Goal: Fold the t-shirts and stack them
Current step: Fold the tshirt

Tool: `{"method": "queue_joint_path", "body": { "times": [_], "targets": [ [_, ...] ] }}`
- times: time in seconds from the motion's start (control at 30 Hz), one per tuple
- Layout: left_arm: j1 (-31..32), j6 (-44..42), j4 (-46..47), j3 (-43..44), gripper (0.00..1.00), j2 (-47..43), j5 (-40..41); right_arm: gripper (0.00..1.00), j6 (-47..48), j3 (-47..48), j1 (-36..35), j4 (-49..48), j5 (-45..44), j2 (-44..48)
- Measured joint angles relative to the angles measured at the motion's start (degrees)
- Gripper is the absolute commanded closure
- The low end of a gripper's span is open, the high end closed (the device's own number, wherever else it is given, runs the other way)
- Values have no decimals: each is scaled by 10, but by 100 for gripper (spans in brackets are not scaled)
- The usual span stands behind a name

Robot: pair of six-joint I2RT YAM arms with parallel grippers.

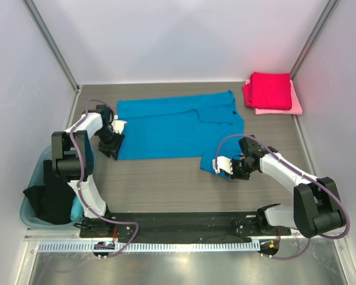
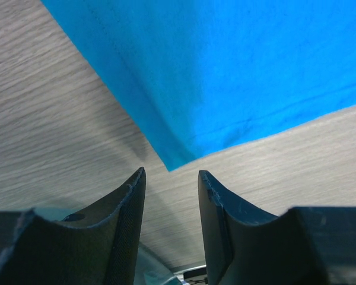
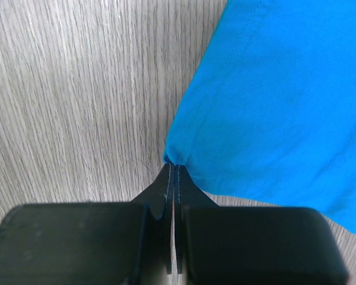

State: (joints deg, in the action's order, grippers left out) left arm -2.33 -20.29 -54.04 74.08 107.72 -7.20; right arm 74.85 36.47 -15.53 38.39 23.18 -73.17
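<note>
The bright blue t-shirt lies spread flat in the middle of the table, long side running left to right, with one sleeve already turned in near its far right corner. The right gripper has its fingers pressed together on the very tip of the shirt's near right corner; only a sliver of hem is caught, and the cloth fans away from the pinch. The left gripper hangs with its fingers apart just short of the near left corner, which points straight into the gap but is not yet between them.

The step looks to be taking both near corners so the near edge can be carried over onto the far one. To do it well, the left gripper should ease forward and low, so one finger slips under the hem, then close well past the tip, deeper than the right's thin bite. Both corners should then rise together and level, the edge kept lightly taut between them, or the fold will skew.

A folded crimson t-shirt sits on a pale pink t-shirt at the far right, the likely stack. A black t-shirt hangs over the teal tub.
</note>
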Motion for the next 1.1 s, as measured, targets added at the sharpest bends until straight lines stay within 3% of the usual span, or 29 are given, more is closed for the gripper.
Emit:
{"method": "queue_joint_path", "body": {
  "times": [0.1,0.2,0.23,0.33,0.73,1.1],
  "targets": [
    [2,4,7,-2,60,13,0,99,-2,3,-2,0,-1,-3],
    [7,6,8,-4,68,19,2,99,-4,7,-2,-3,-2,-7],
    [8,7,8,-4,80,19,2,99,-5,7,-2,-3,-2,-7],
    [9,10,9,-5,100,21,0,99,-9,7,-2,-3,-4,-7],
    [9,1,0,-10,100,14,-9,99,-125,76,3,-3,-28,10],
    [11,-12,-33,108,100,14,-23,99,-198,233,18,-31,-62,10]
  ]
}}
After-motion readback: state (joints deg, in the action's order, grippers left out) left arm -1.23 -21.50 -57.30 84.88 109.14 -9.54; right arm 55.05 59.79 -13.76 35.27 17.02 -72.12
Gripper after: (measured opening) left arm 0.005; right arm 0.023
